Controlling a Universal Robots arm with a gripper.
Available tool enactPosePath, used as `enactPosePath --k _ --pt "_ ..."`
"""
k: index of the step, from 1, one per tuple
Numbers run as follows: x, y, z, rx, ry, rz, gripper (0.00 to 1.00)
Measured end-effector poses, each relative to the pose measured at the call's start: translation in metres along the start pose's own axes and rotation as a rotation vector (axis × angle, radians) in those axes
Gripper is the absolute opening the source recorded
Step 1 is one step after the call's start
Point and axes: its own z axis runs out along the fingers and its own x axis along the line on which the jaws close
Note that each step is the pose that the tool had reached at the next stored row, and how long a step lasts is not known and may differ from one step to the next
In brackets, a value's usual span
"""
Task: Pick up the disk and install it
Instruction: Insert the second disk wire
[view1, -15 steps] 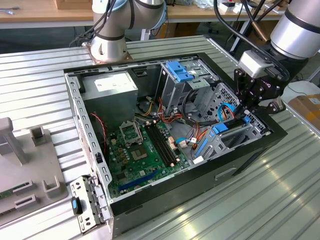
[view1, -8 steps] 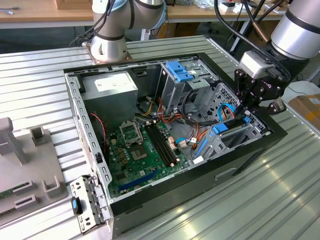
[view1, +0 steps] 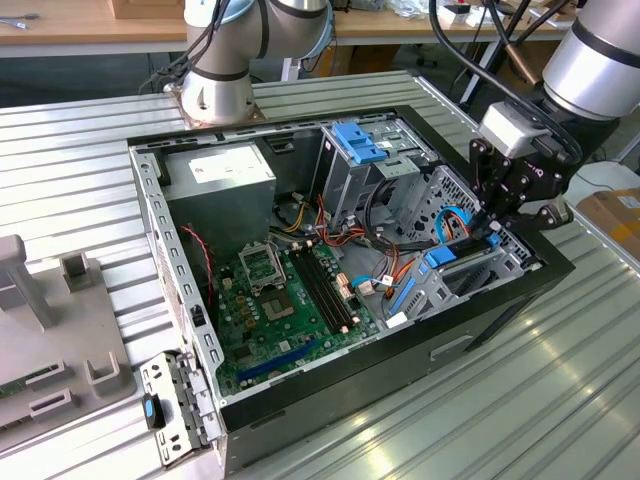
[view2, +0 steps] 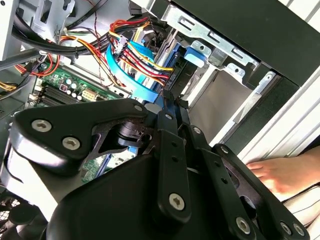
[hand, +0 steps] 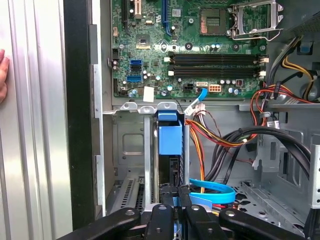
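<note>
Disk with its blue rail is sitting upright inside the open computer case, right of centre in the exterior view, under the gripper. In the first wrist view, the disk is standing in its bay, fingers pinching its edge narrowly.

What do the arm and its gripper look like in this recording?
The arm is silver-grey tubing with black bands; black cables run above it. A white block sits at its wrist. The gripper is matte black: flat linkage bars joined by silver screws, plain in both wrist views.
</note>
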Motion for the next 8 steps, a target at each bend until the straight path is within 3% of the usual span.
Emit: enactPosePath --k 5,8 --pt "0.0007 0.001 0.0001 0.0003 -0.0018 -0.001 0.16" --pt "0.0009 0.0065 0.0001 0.0045 -0.011 -0.006 0.16"
